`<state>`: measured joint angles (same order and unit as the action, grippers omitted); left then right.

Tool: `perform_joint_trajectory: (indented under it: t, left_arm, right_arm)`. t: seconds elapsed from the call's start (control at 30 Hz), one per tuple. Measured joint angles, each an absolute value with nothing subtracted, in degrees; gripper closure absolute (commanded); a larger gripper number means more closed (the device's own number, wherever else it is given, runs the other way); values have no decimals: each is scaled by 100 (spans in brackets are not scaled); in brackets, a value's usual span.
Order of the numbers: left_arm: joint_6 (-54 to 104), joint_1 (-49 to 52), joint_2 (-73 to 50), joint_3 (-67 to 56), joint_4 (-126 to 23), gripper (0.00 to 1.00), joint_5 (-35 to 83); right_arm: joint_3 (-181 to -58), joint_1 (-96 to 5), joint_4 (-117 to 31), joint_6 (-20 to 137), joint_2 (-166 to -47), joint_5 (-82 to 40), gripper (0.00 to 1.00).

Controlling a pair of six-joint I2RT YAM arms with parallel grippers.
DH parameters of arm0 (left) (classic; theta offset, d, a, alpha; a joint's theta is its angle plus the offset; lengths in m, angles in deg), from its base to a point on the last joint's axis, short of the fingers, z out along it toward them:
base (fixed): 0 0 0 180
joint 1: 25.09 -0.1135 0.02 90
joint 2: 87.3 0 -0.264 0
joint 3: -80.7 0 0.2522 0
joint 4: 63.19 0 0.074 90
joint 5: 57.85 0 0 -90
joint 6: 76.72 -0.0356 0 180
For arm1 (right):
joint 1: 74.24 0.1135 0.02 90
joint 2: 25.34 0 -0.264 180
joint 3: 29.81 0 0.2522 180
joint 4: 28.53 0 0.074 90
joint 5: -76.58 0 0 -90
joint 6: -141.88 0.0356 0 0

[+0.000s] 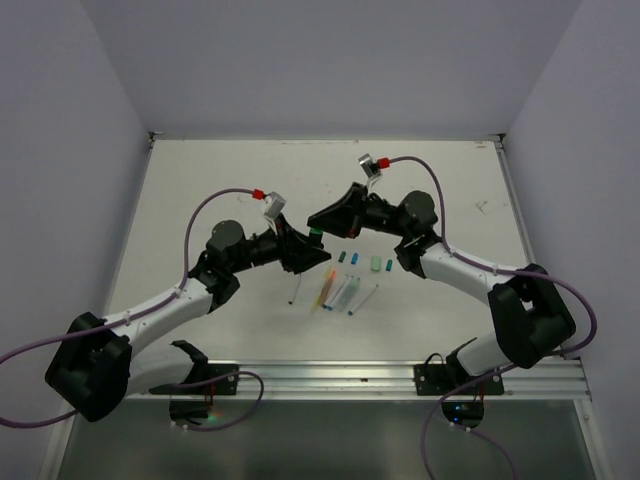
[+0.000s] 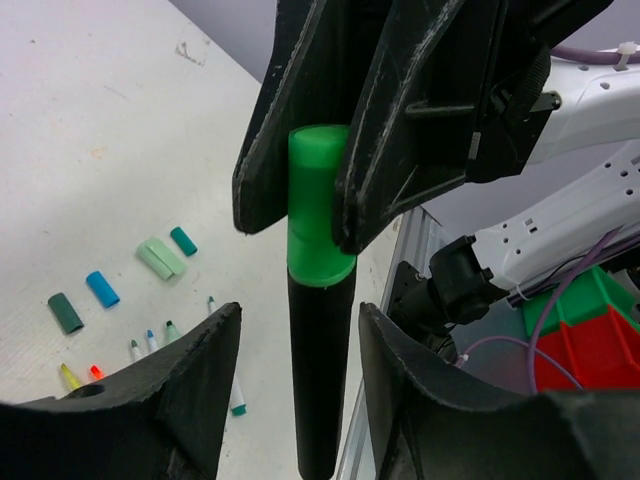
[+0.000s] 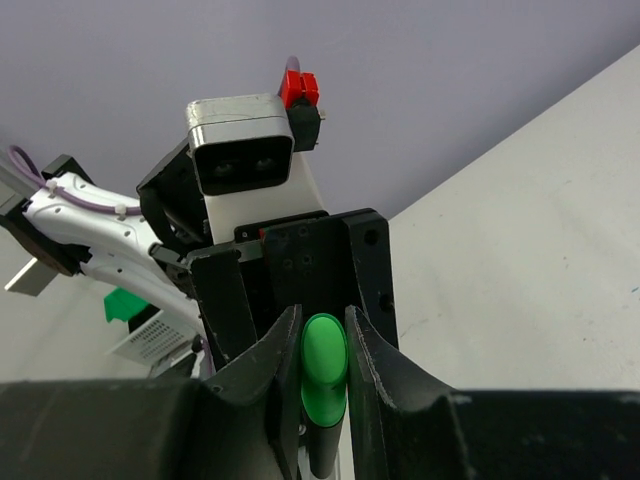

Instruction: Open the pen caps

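The bright green cap (image 2: 318, 215), seated on the black barrel (image 2: 322, 370), is held above the table (image 1: 200, 200), long axis running near-left to far-right, cap end rightward, the cap clamped by the right gripper (image 3: 323, 340) and the barrel between the left gripper's open fingers.

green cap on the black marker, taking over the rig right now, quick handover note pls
Right end effector: shut on the bright green plastic cap.
Left end effector: around the black marker barrel, grip unclear.
Done: four loose short caps and uncapped pens lie on the white table.
Left: green cap sits on its barrel; pull it off.
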<state>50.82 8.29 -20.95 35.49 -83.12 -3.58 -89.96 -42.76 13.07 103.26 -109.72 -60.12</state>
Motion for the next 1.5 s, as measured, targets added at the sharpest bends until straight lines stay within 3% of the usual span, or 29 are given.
perform_joint_trajectory:
  t: [0.1, 0.27, 0.37, 0.43, 0.63, 0.87, 1.13, 1.27, 1.5]
  left_arm:
    - [5145, 829, -2073, 3547, -8316, 61, -360]
    - [5180, 829, -2049, 3547, -8320, 75, -382]
    - [5217, 829, -2049, 3547, -8355, 100, -423]
    - [5213, 829, -2049, 3547, -8371, 100, -430]
    - [5123, 829, -2053, 3547, -8329, 100, -427]
    - [4898, 829, -2056, 3545, -8071, 100, -434]
    - [4811, 829, -2056, 3543, -8038, 100, -500]
    - [4808, 829, -2056, 3543, -8038, 100, -519]
    - [4817, 829, -2056, 3534, -8062, 100, -618]
  right_arm:
    - [-8996, -4223, 1324, 10323, -11051, -6010, 100]
    - [-8992, -4171, 1355, 10323, -11155, -5990, 100]
    - [-8992, -4169, 1383, 10315, -11160, -5970, 100]
    - [-8992, -4166, 1396, 10317, -11160, -5970, 98]
    - [-8992, -4166, 1361, 10297, -11160, -5973, 65]
    - [-8996, -4112, 1149, 10273, -11160, -5964, 58]
    - [-9042, -4031, 970, 10177, -11160, -5944, 59]
    - [-9051, -4009, 946, 10170, -11160, -5940, 64]
    - [-9055, -4005, 926, 10096, -11160, -5898, 100]
